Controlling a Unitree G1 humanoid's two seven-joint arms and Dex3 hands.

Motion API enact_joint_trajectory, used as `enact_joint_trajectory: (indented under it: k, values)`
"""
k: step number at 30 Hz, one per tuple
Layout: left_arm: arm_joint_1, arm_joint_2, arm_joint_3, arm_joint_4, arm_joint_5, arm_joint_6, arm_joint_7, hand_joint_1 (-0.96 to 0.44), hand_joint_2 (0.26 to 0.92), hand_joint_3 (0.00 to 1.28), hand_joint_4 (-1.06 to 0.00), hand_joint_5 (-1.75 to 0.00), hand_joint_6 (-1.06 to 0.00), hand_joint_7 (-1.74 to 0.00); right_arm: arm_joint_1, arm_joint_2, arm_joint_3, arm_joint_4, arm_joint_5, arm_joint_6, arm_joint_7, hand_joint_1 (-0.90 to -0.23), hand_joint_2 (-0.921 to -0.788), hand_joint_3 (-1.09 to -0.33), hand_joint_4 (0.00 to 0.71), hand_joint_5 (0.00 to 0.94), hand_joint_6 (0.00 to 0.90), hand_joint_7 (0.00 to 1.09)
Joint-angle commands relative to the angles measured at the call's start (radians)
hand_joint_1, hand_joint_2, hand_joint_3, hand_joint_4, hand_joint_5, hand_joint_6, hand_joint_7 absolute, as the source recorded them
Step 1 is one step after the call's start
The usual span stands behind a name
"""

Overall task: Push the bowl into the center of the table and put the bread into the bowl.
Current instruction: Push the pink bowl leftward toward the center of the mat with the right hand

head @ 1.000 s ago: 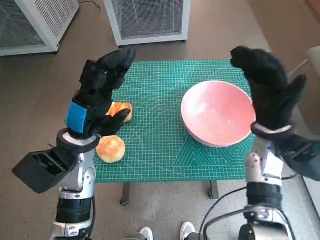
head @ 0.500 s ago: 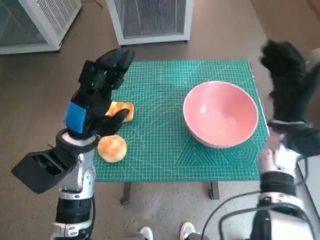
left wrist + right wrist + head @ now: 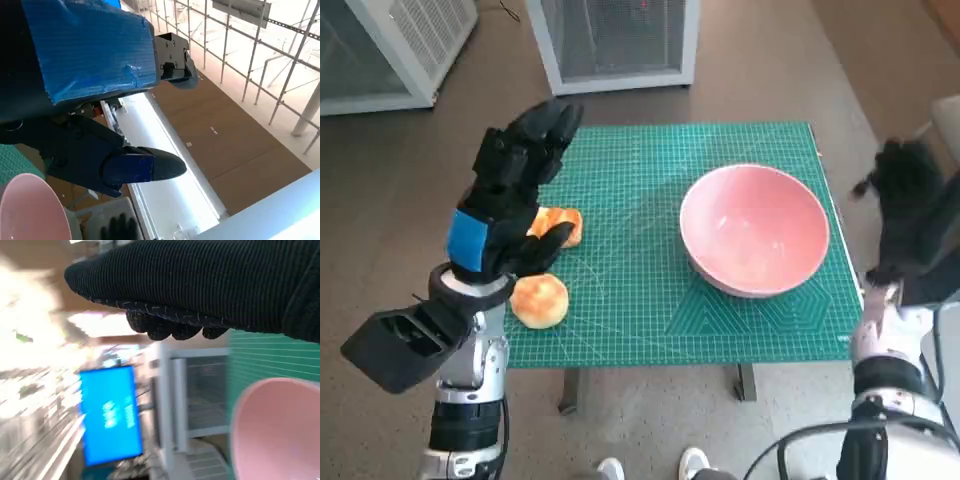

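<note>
Sitting right of the tabletop (image 3: 650,300) centre, bowl (image 3: 755,230) awaits the empty right robot hand (image 3: 912,215) outside it, apparently poised to push; left robot hand (image 3: 510,200) hovers spread, empty, over bread (image 3: 541,299).

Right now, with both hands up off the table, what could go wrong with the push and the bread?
The bowl sits near the table's right edge, and the right robot hand is beyond that edge; a glancing push could tip it or send it off. The left robot hand hangs over two buns; a careless reach could knock the near bun off the front edge.
</note>
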Motion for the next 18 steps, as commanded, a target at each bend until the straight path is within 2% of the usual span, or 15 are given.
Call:
enact_joint_trajectory:
  k: [1, 9, 18]
  values:
    - [0.008, 0.006, 0.001, -0.003, 0.011, -0.011, 0.003, -0.62, 0.921, 0.38, -0.27, 0.0, -0.1, -0.53, 0.037, 0.024, -0.002, 0.029, -0.022, 0.064, -0.016, -0.449, -0.921, -0.746, 0.369, 0.0, 0.136, 0.53]
    - [0.011, 0.012, 0.004, 0.001, 0.016, -0.015, 0.006, -0.61, 0.921, 0.38, -0.27, 0.0, -0.1, -0.52, 0.041, 0.063, -0.003, 0.037, -0.038, 0.108, -0.029, -0.457, -0.921, -0.748, 0.347, 0.0, 0.132, 0.5]
    - [0.021, 0.021, 0.01, 0.0, 0.024, -0.021, 0.008, -0.63, 0.921, 0.39, -0.27, 0.0, -0.1, -0.51, 0.024, 0.122, -0.031, 0.043, -0.025, 0.152, -0.015, -0.494, -0.921, -0.707, 0.345, 0.002, 0.17, 0.45]
